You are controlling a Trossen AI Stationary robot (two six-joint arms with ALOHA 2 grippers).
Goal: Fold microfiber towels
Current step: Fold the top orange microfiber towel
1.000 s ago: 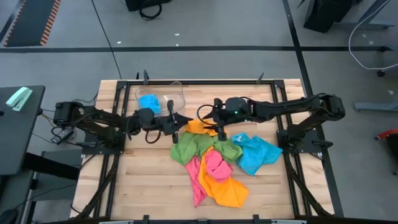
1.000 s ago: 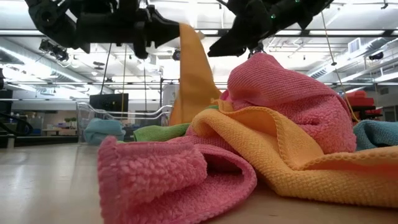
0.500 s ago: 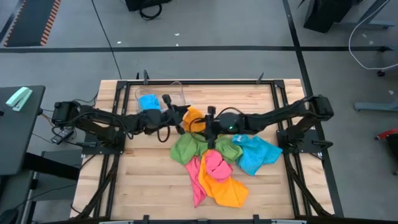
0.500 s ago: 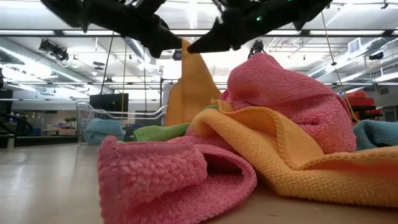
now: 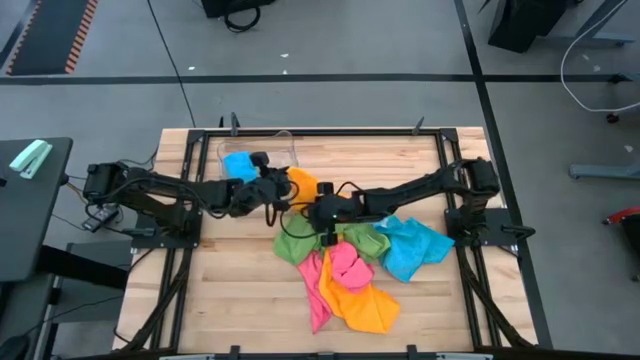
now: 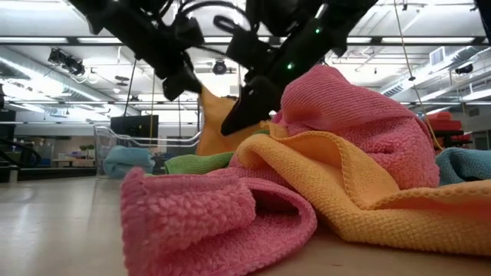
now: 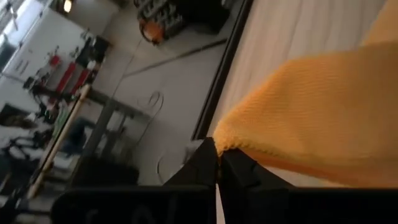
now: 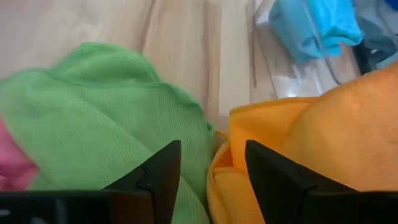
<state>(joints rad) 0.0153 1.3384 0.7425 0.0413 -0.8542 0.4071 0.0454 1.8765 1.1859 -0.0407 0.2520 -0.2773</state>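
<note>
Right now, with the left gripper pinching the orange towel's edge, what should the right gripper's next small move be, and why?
Probably close the right gripper on the orange towel: its fingers stand open at a loose fold, while the left gripper already pinches another edge.

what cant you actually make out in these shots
- High view: where the left gripper pinches the orange towel is too small; the left wrist view shows it shut on an edge.
- Low view: the pink towel and the yellow-orange towel hide the rest of the pile.
- High view: the clear bin's blue towel is partly behind the left arm.
</note>
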